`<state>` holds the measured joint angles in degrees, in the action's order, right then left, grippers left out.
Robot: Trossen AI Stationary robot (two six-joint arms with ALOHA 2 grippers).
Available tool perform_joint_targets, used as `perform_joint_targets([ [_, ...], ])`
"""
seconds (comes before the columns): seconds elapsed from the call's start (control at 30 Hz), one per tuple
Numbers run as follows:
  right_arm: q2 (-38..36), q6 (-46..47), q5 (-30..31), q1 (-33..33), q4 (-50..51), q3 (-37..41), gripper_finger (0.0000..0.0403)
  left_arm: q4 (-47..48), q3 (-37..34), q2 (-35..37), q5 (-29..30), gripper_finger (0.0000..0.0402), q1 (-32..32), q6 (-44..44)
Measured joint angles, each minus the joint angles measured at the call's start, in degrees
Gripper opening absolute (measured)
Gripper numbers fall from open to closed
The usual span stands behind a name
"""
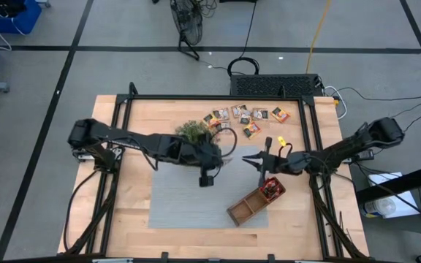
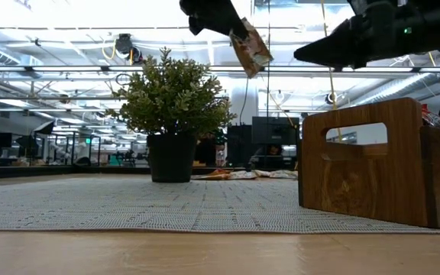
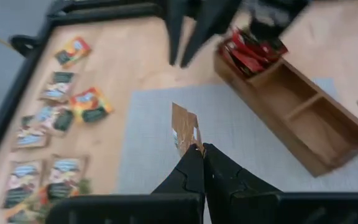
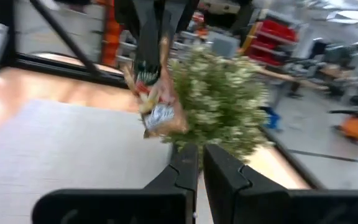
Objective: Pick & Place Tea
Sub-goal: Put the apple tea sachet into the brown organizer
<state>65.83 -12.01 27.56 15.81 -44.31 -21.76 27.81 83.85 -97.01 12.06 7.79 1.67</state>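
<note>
Above grey mat [image 1: 196, 197]: left gripper [image 3: 199, 149] pinches tea sachet [image 3: 184, 129]; right gripper [image 4: 196, 152] clenched, empty.

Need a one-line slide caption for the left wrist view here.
Left gripper shut on a tea sachet above the grey mat, wooden tray ahead, loose sachets lying on the table.

A grey mat [image 1: 196, 201] lies on the table [image 1: 123, 226]. The potted plant [image 1: 193, 131] stands at the mat's far edge; loose tea sachets [image 1: 247, 117] lie behind and to its right. The wooden tray [image 1: 256, 202] sits on the mat's right corner, sachets in its far compartment.
</note>
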Motion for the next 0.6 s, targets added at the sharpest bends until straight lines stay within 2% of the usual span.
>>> perform_joint_targets([
  [0.1, -0.5, 1.3, -5.6, -1.2, 0.5, 0.0, 0.0015, 0.0, 0.0, -0.9, -0.6, 0.0000, 0.6, 0.7],
  [0.2, -0.5, 0.7, -10.3, -1.9, 0.0, -0.2, 0.0035, 1.0, 0.0, -1.8, -2.0, 0.0000, 0.5, 1.8],
  [0.3, -0.1, 1.0, -14.4, -2.8, 2.0, -2.1, 0.0073, 1.3, 0.0, -3.1, -2.3, 0.0000, 0.5, 2.3],
  [0.47, 2.2, 2.3, -16.6, -5.6, 11.9, -9.3, 0.0142, 1.7, 0.0, -4.4, -2.8, 0.0000, 0.5, 2.5],
  [0.6, 5.2, 3.8, -24.3, -8.4, 17.1, -14.1, 0.0175, 0.9, 0.0, -4.3, -2.7, 0.0000, 0.6, 1.8],
])
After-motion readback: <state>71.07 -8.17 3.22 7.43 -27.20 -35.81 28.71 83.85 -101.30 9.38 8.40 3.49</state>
